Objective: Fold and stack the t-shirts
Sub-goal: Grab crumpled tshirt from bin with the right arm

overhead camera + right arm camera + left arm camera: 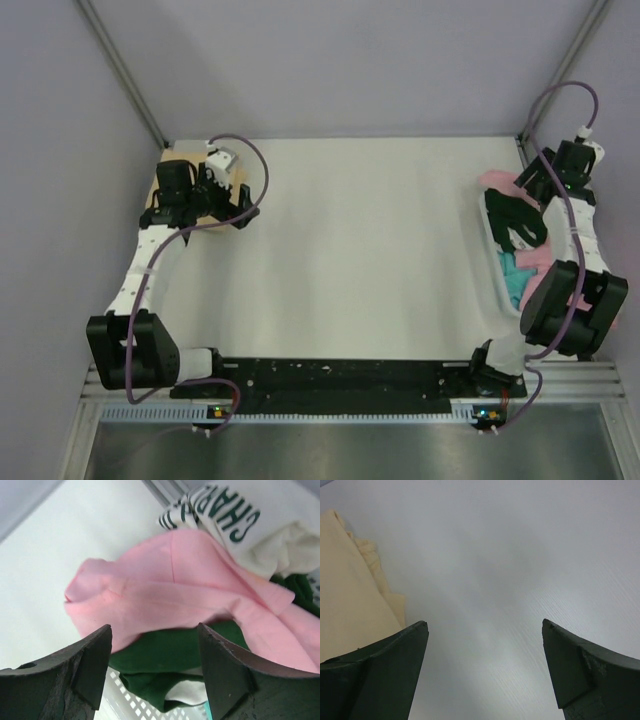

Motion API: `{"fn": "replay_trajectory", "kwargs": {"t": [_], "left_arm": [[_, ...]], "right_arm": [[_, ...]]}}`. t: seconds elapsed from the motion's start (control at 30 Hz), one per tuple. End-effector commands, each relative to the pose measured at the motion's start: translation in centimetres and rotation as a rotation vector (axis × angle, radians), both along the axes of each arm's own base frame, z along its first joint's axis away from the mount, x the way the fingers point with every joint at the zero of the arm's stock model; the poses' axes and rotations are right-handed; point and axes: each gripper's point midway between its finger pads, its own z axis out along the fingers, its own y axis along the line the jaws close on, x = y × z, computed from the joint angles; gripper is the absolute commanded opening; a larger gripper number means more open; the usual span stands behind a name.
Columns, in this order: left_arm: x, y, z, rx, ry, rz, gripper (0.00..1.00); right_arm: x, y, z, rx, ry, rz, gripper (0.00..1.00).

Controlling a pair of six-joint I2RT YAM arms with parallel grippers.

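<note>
A white basket (pixel 492 262) at the right edge of the tabletop (pixel 360 250) is heaped with crumpled t-shirts: a pink t-shirt (pixel 165 590) on top, a dark green t-shirt (pixel 160 660) under it and a white printed t-shirt (pixel 250 535) behind. The right gripper (pixel 154 627) is held partly open above them, clamping nothing. The left gripper (pixel 484 625) is spread wide and empty beside a tan t-shirt (pixel 345 590) at the far left corner.

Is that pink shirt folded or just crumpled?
Crumpled. The pink shirt lies bunched and wrinkled on top of the green shirt, beside the white printed shirt, with no neat folded edges.
</note>
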Motion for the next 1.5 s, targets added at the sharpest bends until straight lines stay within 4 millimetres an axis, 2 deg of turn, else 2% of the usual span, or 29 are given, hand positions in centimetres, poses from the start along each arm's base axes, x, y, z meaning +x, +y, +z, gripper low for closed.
{"fn": "replay_trajectory", "kwargs": {"t": [0.0,0.13,0.27,0.37,0.43,0.5,0.6,0.73,0.83,0.93,1.0,1.07,1.17,1.27,1.37,1.47], "left_arm": [[0.5,0.0,0.4,0.007,-0.025,-0.006,0.99],[0.8,0.0,-0.2,0.008,-0.010,-0.002,0.99],[0.9,0.1,-0.4,0.012,-0.006,0.001,0.99],[0.9,0.1,-0.4,0.013,-0.002,0.004,0.99],[0.9,0.1,-0.6,0.011,0.004,0.007,0.99],[1.0,0.1,-0.4,0.009,0.001,0.007,0.99],[1.0,0.1,-0.2,0.010,0.001,0.009,0.99],[0.9,0.1,0.1,0.015,-0.006,0.009,0.99],[0.8,0.1,0.4,0.017,-0.012,0.014,0.99],[0.9,0.3,0.6,0.022,-0.020,0.022,0.99],[0.8,0.3,0.5,0.023,-0.017,0.021,0.99],[0.7,0.3,0.7,0.024,-0.022,0.022,0.99],[0.6,0.3,1.2,0.025,-0.035,0.020,0.99],[0.5,0.5,1.5,0.030,-0.046,0.039,0.99],[0.7,1.2,2.1,0.039,-0.089,0.089,0.99],[1.1,2.2,3.2,0.059,-0.148,0.152,0.99]], "right_arm": [[2.0,-1.2,6.3,-0.100,-0.153,0.017,0.69],[3.8,-1.3,5.5,-0.088,-0.132,0.052,0.72],[5.5,-1.9,3.7,-0.086,-0.088,0.077,0.73],[7.7,-0.7,2.7,-0.075,-0.062,0.230,0.69],[8.1,-0.9,1.9,-0.061,0.008,0.250,0.65],[8.1,-1.1,1.0,-0.053,0.063,0.262,0.57],[7.3,-1.0,0.8,-0.052,0.080,0.258,0.32],[6.6,-0.3,3.0,-0.059,0.035,0.268,0.02],[5.8,0.1,4.9,-0.065,-0.004,0.261,0.00],[4.9,0.3,7.9,-0.107,-0.058,0.245,0.00],[4.1,0.1,10.8,-0.144,-0.115,0.215,0.00],[3.0,-0.2,14.7,-0.202,-0.189,0.174,0.00],[0.4,-0.6,22.0,-0.313,-0.331,0.100,0.00],[-3.5,-0.1,30.6,-0.429,-0.523,0.048,0.00],[-7.1,2.1,37.8,-0.504,-0.704,0.075,0.00],[-10.9,5.3,43.6,-0.524,-0.893,0.140,0.00]]}}
